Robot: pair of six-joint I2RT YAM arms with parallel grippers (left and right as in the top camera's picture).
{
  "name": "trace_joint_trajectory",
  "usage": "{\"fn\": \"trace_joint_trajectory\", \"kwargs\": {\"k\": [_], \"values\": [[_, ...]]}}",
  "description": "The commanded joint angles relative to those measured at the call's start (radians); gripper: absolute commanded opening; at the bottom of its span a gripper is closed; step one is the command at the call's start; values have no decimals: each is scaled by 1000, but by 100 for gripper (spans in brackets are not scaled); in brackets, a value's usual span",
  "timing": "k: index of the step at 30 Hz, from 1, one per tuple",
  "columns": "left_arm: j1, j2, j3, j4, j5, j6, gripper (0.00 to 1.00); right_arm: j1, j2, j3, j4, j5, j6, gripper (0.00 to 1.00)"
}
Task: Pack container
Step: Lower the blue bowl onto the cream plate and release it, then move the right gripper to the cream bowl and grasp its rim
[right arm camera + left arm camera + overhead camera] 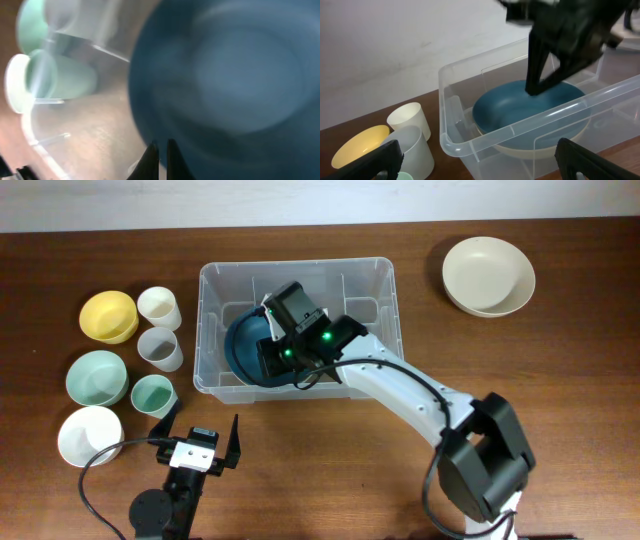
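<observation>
I see right gripper (161,148) pinched together at smooth round blue bowl (243,346) inside ribbed clear plastic container (520,125); left gripper (200,432) apart.

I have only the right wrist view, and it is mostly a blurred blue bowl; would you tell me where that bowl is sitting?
Observer: The blue bowl lies in the left part of the container.
Operator: Thank you. Is anything underneath it?
Observer: Yes. The left wrist view shows a cream bowl nested beneath it.
Operator: And where is the left claw?
Observer: The left claw is open and holds nothing, over the table in front of the container.
</observation>
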Motion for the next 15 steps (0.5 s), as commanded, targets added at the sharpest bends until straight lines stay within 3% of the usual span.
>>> {"fn": "trace_joint_trajectory", "kwargs": {"k": [1,5,8,10,11,15], "values": [[6,-5,-2,-6,-3,12,99,-2,26,11,7,69,-14,4],[6,-5,-2,-6,-3,12,99,-42,6,59,-39,97,-15,7],[6,-5,-2,-6,-3,12,99,-114,-18,187,-169,97,-14,22],[6,-5,-2,-6,-3,12,99,-183,-24,326,-300,97,-15,46],[6,-5,-2,-6,-3,12,99,-227,-24,409,-375,102,-15,64],[6,-5,-2,-6,-3,12,99,-457,-24,710,-632,197,10,93]]}}
